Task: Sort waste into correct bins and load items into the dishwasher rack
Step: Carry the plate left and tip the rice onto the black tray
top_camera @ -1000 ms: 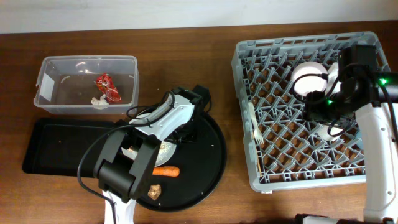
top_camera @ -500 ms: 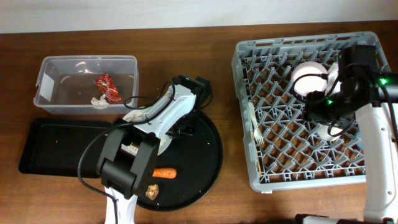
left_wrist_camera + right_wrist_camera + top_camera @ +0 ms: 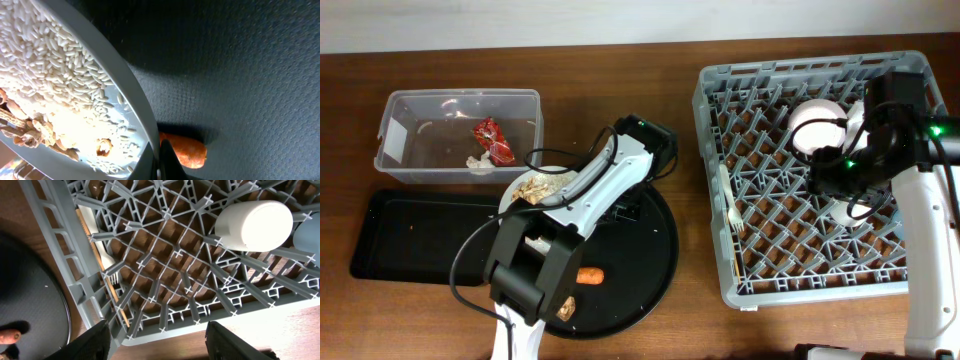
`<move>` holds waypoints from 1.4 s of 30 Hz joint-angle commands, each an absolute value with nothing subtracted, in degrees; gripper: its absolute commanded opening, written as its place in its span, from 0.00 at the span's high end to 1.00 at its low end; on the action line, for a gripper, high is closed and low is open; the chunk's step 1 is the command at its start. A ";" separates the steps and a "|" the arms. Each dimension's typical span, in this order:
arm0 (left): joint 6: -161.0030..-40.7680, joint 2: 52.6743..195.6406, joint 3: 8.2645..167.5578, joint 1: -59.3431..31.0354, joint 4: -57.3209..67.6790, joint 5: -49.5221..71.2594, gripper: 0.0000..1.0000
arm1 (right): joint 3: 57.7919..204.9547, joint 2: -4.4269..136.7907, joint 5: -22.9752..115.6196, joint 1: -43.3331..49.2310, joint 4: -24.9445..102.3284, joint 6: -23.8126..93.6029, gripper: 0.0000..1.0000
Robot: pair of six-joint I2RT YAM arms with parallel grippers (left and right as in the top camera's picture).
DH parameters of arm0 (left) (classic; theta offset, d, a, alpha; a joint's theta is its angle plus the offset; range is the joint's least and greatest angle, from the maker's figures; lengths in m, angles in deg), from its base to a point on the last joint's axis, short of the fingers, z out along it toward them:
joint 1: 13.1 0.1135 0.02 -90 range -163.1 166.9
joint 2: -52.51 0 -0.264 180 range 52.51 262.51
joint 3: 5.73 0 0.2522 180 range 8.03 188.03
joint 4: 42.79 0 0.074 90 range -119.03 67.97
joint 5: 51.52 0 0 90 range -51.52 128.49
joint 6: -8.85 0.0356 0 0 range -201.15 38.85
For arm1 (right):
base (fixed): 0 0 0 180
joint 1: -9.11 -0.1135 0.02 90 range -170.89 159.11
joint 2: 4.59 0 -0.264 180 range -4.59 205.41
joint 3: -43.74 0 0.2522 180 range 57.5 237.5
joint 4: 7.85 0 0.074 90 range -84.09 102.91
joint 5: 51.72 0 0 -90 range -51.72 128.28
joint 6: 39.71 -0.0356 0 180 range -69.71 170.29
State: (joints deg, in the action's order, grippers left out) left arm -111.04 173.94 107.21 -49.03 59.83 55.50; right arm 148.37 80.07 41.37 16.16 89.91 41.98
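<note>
Gripping white plate (image 3: 524, 189) of scraps (image 3: 25, 127) in left gripper (image 3: 162, 157) beside clear tub (image 3: 395, 110), far-left corner. Holding right gripper (image 3: 157, 330) spread, empty, over rack (image 3: 712, 180), right edge.

Overhead: the left arm (image 3: 535, 265) rises from bottom centre-left and goes up to a bent black wrist near upper centre. From there it folds back down-left. At its end the left gripper (image 3: 570, 195) is clamped on the rim of the white plate (image 3: 129, 102). In the wrist view both dark fingers show, close together at bottom centre. The right arm (image 3: 923, 250) runs up the right edge and its black wrist curls left. Here the right gripper (image 3: 847, 192) points down, with its fingers (image 3: 95, 342) spread wide at the bottom corners of its wrist view.
</note>
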 commanded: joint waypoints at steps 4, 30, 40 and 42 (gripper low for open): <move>-113.73 165.78 108.33 -45.57 60.49 57.82 1.00 | 148.78 79.79 41.02 16.27 89.91 42.57 0.36; -99.76 159.07 108.30 -17.66 57.93 48.16 1.00 | 148.78 79.79 40.61 16.27 90.15 42.57 0.36; -96.37 159.07 108.30 -11.76 56.58 39.85 1.00 | 148.78 79.79 40.15 16.27 90.59 42.57 0.36; -95.78 159.07 108.26 -10.93 56.51 38.17 1.00 | 148.78 79.79 40.15 16.27 90.61 42.57 0.36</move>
